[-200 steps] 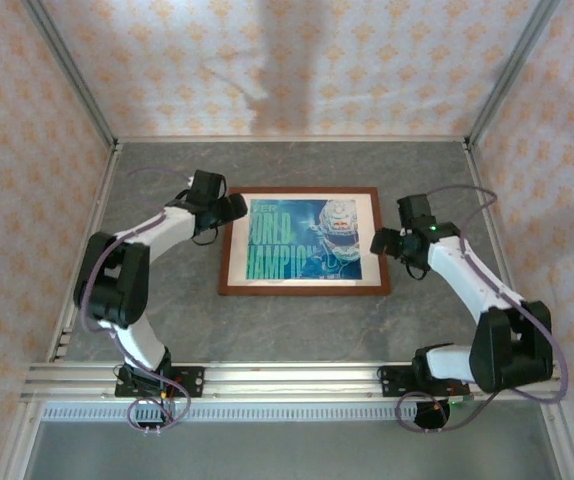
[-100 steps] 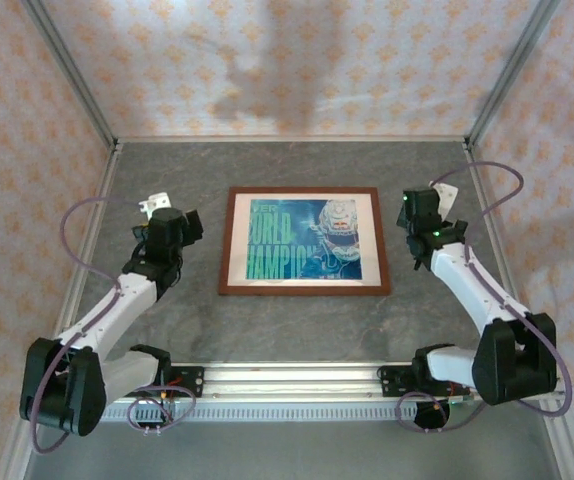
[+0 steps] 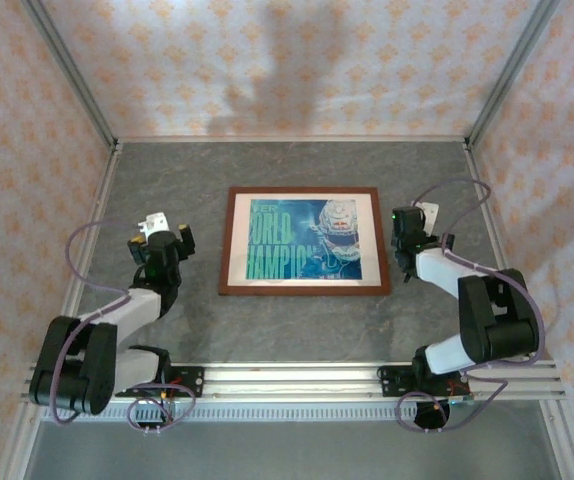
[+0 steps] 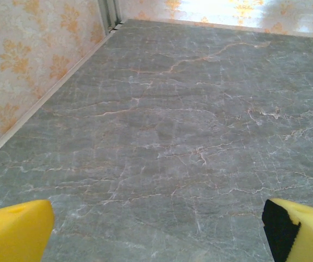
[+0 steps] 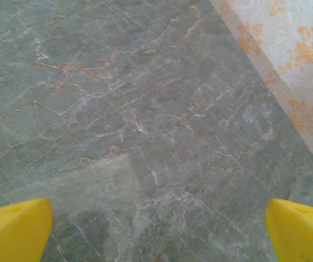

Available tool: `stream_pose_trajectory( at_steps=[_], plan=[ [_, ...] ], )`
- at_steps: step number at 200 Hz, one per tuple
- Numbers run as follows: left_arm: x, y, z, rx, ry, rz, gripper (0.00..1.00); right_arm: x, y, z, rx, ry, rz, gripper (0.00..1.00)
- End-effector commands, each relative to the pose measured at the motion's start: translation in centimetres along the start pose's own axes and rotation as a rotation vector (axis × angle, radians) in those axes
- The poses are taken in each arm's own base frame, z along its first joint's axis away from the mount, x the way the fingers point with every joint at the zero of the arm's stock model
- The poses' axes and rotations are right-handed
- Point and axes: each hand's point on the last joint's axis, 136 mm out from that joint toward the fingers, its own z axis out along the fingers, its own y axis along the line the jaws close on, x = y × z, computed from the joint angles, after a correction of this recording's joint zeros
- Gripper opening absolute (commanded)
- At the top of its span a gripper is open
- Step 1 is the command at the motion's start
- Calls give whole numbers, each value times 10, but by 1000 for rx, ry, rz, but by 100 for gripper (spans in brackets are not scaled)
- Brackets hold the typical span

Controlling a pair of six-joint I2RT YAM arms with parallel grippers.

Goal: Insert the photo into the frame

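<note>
You see the flat blue photo (image 3: 312, 248) lying inside the thin reddish wooden frame (image 3: 302, 290) on the veined grey table (image 3: 297, 335), while the left gripper (image 3: 164, 232) and right gripper (image 3: 417, 222) have jaws released wide, holding nothing.

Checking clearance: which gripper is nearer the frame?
Right. The right gripper sits just beside the right edge of the frame; the left gripper stands farther off its left edge.
</note>
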Motion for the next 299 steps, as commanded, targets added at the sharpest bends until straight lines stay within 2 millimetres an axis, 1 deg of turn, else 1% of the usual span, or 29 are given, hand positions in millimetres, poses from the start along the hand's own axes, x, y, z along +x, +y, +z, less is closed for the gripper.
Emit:
stream_pose_trajectory(
  at_steps=[1,34,50,56,60,73,94,109,121,130,140,150,159,299],
  plan=[
    [-23,-11,8,44,-90,-10,100,-21,1,-1,-17,-93,33,99],
    [-26,-21,24,75,-76,35,100,-32,1,-8,-95,-201,106,99],
    [-16,-29,39,122,-48,37,100,-35,-5,-10,-121,-251,130,99],
    [-10,-34,42,145,-35,50,100,-36,-8,-10,-128,-270,147,99],
    [-10,-37,42,161,-44,57,100,-39,-9,-12,-140,-289,166,99],
    [-7,-41,41,188,-41,62,100,-38,-11,-11,-183,-296,204,99],
    [-5,-44,41,207,-50,73,100,-41,0,-13,-259,-314,206,99],
    [-4,-44,42,205,-48,74,100,-40,3,-15,-297,-361,247,99],
    [-5,-44,42,205,-47,74,100,-33,8,-10,-313,-385,256,99],
    [-4,-45,41,207,-45,75,100,-26,13,-2,-315,-378,248,99],
    [-5,-44,41,205,-52,73,100,-27,15,3,-307,-375,250,99],
    [-4,-44,41,205,-47,76,100,-26,15,10,-282,-301,234,99],
    [-4,-45,41,206,-49,76,100,-31,17,13,-284,-300,227,99],
    [-4,-46,41,211,-47,81,100,-30,17,11,-285,-303,227,99]
  ],
)
